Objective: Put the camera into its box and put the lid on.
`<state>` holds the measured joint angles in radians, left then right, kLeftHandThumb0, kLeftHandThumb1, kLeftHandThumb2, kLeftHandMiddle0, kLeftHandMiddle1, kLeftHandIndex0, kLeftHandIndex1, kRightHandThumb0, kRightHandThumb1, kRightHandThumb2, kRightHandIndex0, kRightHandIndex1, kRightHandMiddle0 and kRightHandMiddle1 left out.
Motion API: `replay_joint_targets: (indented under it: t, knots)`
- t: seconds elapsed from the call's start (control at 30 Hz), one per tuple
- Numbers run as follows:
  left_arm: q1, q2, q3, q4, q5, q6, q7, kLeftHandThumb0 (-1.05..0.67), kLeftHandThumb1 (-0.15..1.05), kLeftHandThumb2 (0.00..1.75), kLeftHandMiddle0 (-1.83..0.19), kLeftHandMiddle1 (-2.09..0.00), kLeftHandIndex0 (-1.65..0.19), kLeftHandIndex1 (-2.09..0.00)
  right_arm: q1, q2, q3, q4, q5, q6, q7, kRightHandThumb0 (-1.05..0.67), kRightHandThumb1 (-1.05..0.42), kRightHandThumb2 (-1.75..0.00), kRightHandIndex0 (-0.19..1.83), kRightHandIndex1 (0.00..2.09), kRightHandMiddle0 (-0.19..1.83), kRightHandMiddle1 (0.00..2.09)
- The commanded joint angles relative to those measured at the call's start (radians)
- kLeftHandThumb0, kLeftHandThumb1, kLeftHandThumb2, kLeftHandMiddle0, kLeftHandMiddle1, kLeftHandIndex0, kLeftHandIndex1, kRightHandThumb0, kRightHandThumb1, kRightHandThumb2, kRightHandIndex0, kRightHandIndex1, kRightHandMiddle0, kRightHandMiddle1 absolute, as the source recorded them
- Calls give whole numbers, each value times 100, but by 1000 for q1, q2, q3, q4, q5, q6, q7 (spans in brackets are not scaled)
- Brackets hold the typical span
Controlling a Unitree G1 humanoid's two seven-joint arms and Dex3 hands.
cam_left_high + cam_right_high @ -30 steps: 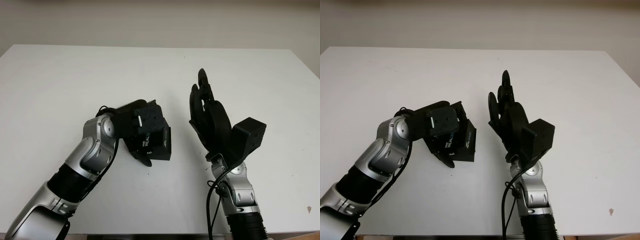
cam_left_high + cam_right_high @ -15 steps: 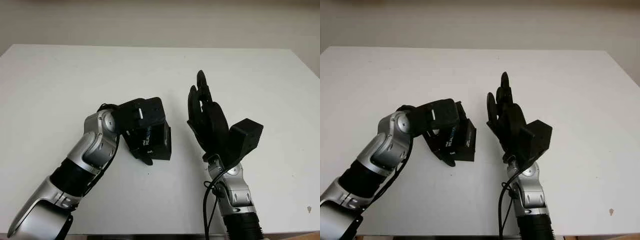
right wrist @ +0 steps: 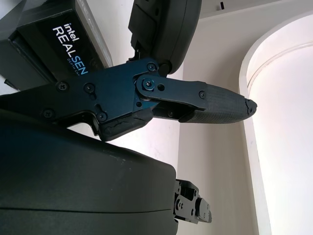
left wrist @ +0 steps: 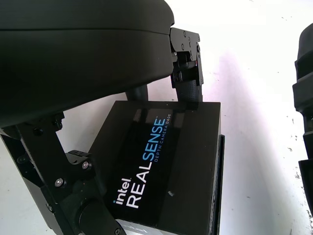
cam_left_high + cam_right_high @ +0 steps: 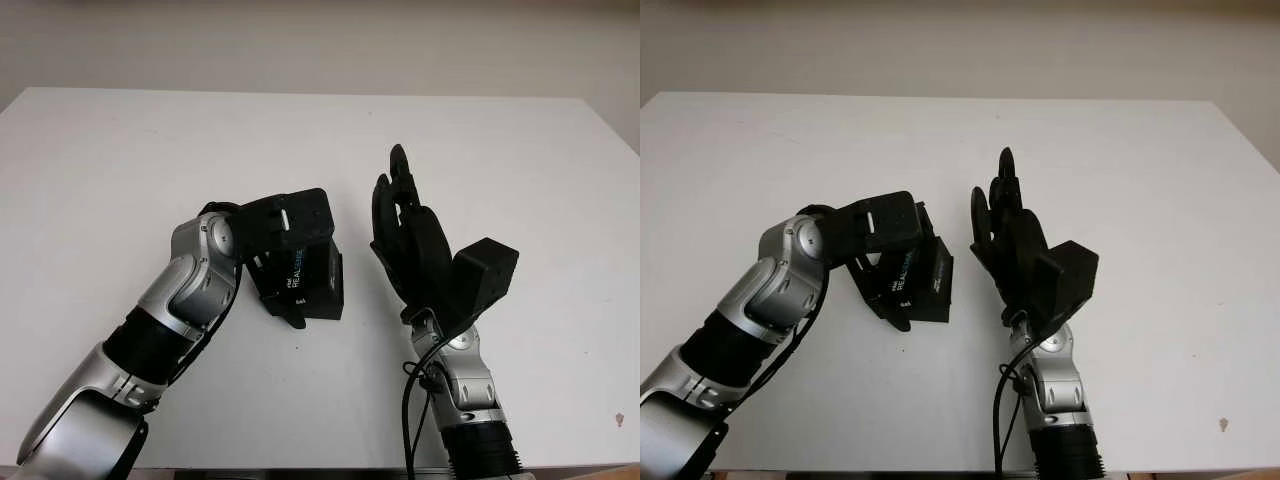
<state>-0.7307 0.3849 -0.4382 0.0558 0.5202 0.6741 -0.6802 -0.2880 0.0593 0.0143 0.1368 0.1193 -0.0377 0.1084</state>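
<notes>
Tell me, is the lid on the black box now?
Not yet. The black box's printed lid is askew over its base, still held in the left hand.

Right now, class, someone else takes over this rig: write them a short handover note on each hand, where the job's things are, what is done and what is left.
Left hand: over the box, fingers around its lid, gripping it.
Right hand: open, raised just right of the box, holding nothing.
Box: mid-table, lid held over it, askew and not yet closed.
Done: lid brought over the box; the camera is presumably inside, hidden.
Left: get the lid straight and fully down, then withdraw both hands.
</notes>
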Motion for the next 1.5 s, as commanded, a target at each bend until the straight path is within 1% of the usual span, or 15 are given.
replay_joint_targets:
  t: [0.0, 0.03, 0.1, 0.2, 0.27, 0.43, 0.53, 0.63, 0.73, 0.83, 1.0, 1.13, 1.27, 1.4, 1.47]
  knots:
    - [-38, -1, -2, -19, 0, -3, -6, -22, 105, 34, -7, -200, -19, -183, -15, 5, 0, 0, 0, -16, 1, -75, -105, -55, -19, 0, -19, 0]
    - [-40, 0, -1, -19, 1, -3, -5, -22, 105, 34, -6, -188, -18, -182, -16, 4, 1, 2, -1, -19, 1, -75, -105, -56, -19, 0, -19, 0]
    - [-42, 3, 0, -20, 3, -5, -5, -21, 105, 33, -5, -184, -18, -183, -17, 4, 2, 6, -5, -21, -1, -74, -105, -56, -19, 0, -19, 0]
    - [-50, 9, 0, -28, 8, 1, -12, -22, 105, 33, -5, -195, -22, -186, -20, 7, 3, 13, -10, -23, -7, -75, -105, -56, -19, 0, -19, 0]
    - [-56, 17, -1, -36, 14, 4, -19, -22, 105, 33, -16, -206, -24, -188, -20, 7, 5, 12, -11, -22, -8, -74, -105, -56, -19, 0, -19, 0]
    - [-62, 25, 26, -59, 1, 20, -31, -21, 105, 32, -44, -209, -35, -195, -20, 10, 4, 12, -4, -16, -9, -74, -105, -55, -19, 0, -19, 0]
    - [-56, 37, 30, -79, -3, 18, -34, -22, 105, 29, -38, -209, -38, -194, -19, 11, 7, 17, -10, -22, -14, -73, -105, -56, -19, 0, -19, 0]
    - [-50, 56, 34, -110, -6, 30, -46, -25, 105, 30, -23, -187, -39, -188, -19, 12, 6, 26, -8, -32, -16, -73, -105, -56, -19, 0, -19, 0]
    - [-51, 73, 41, -144, -8, 72, -68, -26, 105, 32, -19, -204, -39, -190, -20, 8, 5, 39, -8, -42, -14, -73, -105, -56, -19, 0, -19, 0]
    - [-52, 78, 41, -157, -11, 99, -70, -27, 105, 32, -18, -199, -37, -194, -25, 7, 3, 56, -9, -57, -12, -73, -105, -55, -19, 0, -19, 0]
    - [-58, 75, 26, -133, -9, 84, -54, -27, 105, 32, -15, -196, -31, -185, -31, 3, 3, 74, -11, -72, -9, -73, -105, -55, -19, 0, -19, 0]
    - [-78, 64, 5, -86, 3, 74, -42, -27, 105, 32, -12, -169, -31, -178, -37, -1, 1, 86, -12, -82, -5, -73, -105, -56, -19, 0, -19, 0]
    - [-94, 43, -10, -29, 11, 45, -12, -26, 105, 31, -15, -165, -31, -176, -46, 1, 1, 96, -12, -89, -3, -73, -105, -56, -19, 0, -19, 0]
    - [-107, 16, -21, 19, 25, 22, 16, -22, 105, 30, -15, -198, -27, -188, -52, 6, 0, 102, -7, -85, 1, -73, -105, -55, -19, 0, -19, 0]
    - [-110, 12, -28, 36, 30, -11, 26, -21, 105, 28, -11, -200, -28, -191, -53, 7, 1, 103, -11, -84, -2, -73, -105, -55, -19, 0, -19, 0]
